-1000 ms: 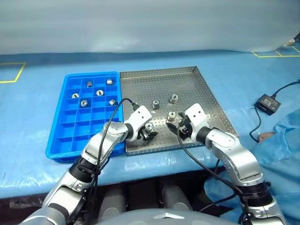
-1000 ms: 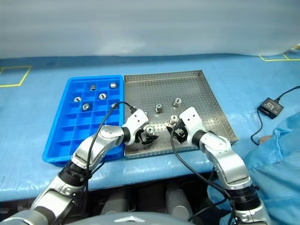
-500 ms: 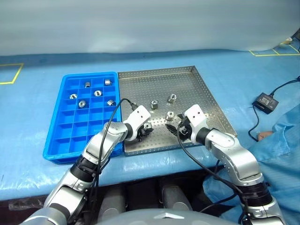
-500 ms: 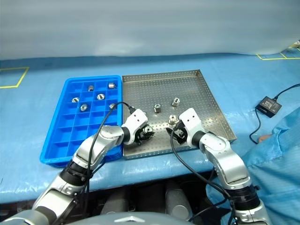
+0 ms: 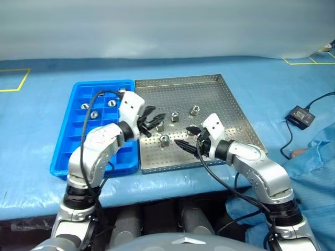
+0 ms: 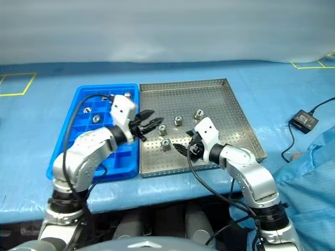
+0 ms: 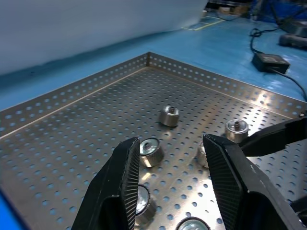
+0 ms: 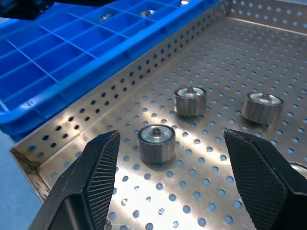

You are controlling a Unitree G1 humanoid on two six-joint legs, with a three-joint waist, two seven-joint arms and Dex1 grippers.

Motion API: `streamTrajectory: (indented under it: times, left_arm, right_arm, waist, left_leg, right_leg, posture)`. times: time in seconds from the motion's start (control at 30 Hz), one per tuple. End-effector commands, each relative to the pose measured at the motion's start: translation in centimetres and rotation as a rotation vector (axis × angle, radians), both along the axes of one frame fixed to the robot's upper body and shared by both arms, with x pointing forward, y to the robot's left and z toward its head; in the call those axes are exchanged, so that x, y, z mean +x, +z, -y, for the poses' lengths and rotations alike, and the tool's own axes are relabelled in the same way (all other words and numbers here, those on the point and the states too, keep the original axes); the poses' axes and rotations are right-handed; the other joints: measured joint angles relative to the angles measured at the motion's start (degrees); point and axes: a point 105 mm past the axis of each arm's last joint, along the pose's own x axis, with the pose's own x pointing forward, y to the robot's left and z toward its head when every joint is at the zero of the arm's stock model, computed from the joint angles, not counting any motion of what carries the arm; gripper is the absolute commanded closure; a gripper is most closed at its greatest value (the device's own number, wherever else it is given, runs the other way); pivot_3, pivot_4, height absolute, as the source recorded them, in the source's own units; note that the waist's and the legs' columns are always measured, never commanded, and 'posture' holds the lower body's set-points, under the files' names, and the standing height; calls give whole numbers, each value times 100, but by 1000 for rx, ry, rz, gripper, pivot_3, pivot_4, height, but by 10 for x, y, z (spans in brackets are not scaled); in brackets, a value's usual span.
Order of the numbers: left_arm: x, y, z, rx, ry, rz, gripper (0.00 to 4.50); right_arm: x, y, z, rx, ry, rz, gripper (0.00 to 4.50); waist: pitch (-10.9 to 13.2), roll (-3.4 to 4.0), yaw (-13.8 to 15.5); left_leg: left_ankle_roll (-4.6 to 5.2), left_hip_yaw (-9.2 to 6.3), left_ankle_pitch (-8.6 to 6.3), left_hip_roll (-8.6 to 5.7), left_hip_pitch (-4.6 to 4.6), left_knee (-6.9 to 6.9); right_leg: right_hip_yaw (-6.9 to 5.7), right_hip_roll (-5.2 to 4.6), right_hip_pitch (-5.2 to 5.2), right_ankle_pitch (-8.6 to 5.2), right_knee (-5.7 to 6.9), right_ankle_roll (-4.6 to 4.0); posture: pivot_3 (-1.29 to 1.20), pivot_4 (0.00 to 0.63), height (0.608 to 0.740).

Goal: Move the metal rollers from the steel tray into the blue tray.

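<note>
Since the rollers are small solid steel pieces, they are likely dense for their size, rigid and slick, apt to squirt out of a pinch or roll away if tipped, so the safest hold is probably square across the round side wall, low down, while each stands on its flat end. Nearest, over the near edge of the steel tray (image 5: 209,94), the right gripper (image 5: 187,137) hangs with its fingers spread wide and nothing between them; in the right wrist view one roller (image 8: 156,140) stands just ahead of the gap, with two more beyond it. A little farther in, toward the steel tray's left side, a roller (image 5: 164,138) stands on the perforated floor, and above and beyond it the left gripper (image 5: 153,119) hovers clear of the floor, fingers only narrowly parted and holding nothing. Farther still, three more rollers stand apart near the steel tray's middle, so at least four are yet to be moved. Just left of the steel tray, touching its rim, lies the blue tray (image 5: 73,149): its near cells are bare, and a few rollers sit singly in its far cells, partly hidden behind the left arm.
</note>
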Motion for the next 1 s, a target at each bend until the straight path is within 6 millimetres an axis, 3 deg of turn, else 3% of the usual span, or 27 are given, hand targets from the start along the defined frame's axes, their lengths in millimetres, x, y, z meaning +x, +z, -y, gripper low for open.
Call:
streamTrajectory:
  times: [0.03,0.1,0.23,0.33,0.5,0.73,1.0]
  left_arm:
    - [-3,10,-60,48,312,58,2252]
    - [-9,6,-80,57,405,45,2252]
    - [-21,-5,-69,64,319,15,2252]
    - [-21,-7,-34,45,147,6,1664]
    - [-7,-7,32,45,-128,-22,13]
    - [7,-45,72,202,-367,-163,13]
    - [22,-75,67,349,-343,-221,13]
  right_arm:
    - [1,14,-6,12,33,59,840]
    - [3,11,-6,-8,33,52,840]
    - [9,9,-5,-37,23,60,840]
    - [14,9,-1,-72,-6,80,840]
    - [14,12,16,-104,-89,109,840]
    - [4,3,34,-143,-198,106,840]
    - [-4,-3,42,-132,-276,97,840]
  waist:
    - [0,-1,38]
    - [0,-3,65]
    - [3,-9,266]
    - [2,-10,386]
    - [2,-11,448]
    - [0,-6,122]
    - [0,-6,-205]
  left_leg:
    - [0,-1,0,1,0,2]
    - [-1,2,0,-1,1,4]
    - [-1,2,0,-6,-3,4]
    - [-1,-1,0,-8,-6,13]
    - [0,0,1,-13,-13,19]
    - [2,3,-1,-43,-11,-4]
    - [2,4,-1,-41,-8,4]
  right_leg:
    - [-2,0,0,0,0,0]
    - [0,-3,3,0,-2,1]
    - [-4,-11,2,2,-6,-2]
    - [-8,-14,2,9,-8,-14]
    - [-9,-19,2,11,-9,-17]
    - [-2,-7,-6,8,-8,-24]
    - [6,-7,-4,-4,-5,4]
  posture:
    - [24,150,740]
    - [39,150,740]
    - [53,150,740]
    - [48,150,740]
    - [-21,150,740]
    - [-149,150,740]
    - [-215,150,740]
